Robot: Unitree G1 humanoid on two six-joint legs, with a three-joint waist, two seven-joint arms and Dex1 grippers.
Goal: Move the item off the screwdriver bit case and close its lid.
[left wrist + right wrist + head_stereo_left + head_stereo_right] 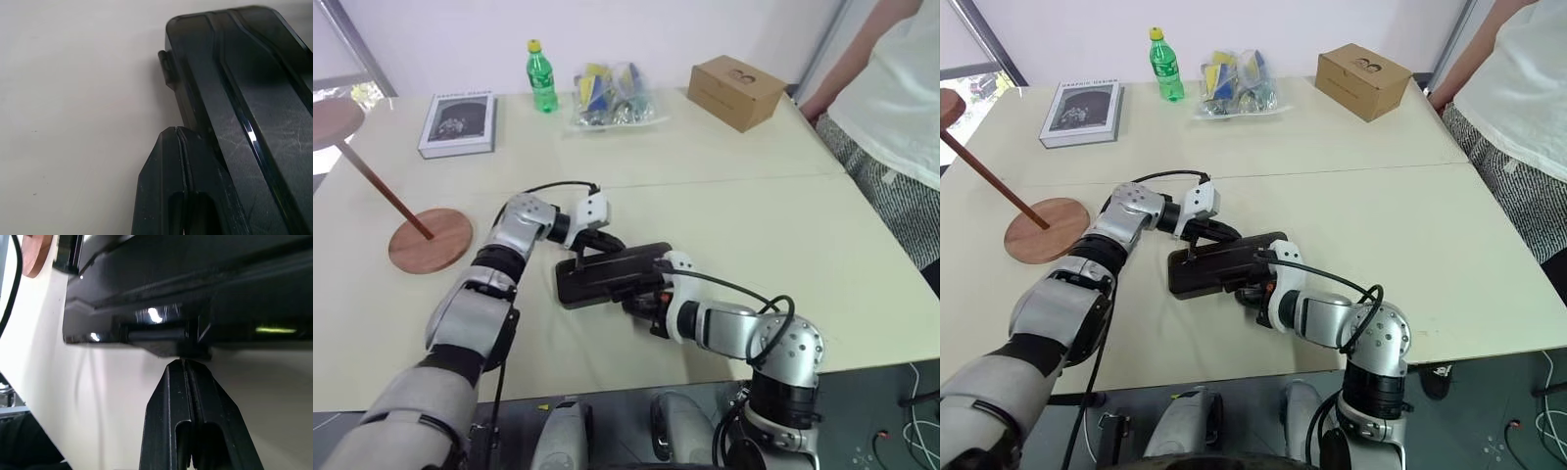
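1. The screwdriver bit case point(607, 276) lies flat on the pale table point(754, 225), near the front edge and about in the middle, with its dark lid point(1224, 266) down over it; the seam along the front long edge shows in the right wrist view.
2. The left gripper point(590, 242) sits at the far long edge of the case, about in the middle. Its two black fingers point(168, 186) are pressed together with nothing between them, tips right against the case's edge.
3. The right gripper point(185, 363) is at the near long edge of the case, pointing at the small black clasp point(161, 333). Its fingers are also pressed flat together and grip nothing; the tips are at the clasp, and whether they touch it I cannot tell.
4. The wooden stand point(429, 240) is off the case, well to the left on the table. Its round base rests flat, the thin rod point(382, 191) slants up and to the left, and the top disc point(333, 119) is at the left edge of the head view.
5. Along the far side of the table lie a grey book point(458, 123), a green bottle point(541, 76), a clear bag of small packets point(612, 96) and a cardboard box point(736, 91).
6. A person point(891, 98) in a white top stands at the right side of the table.
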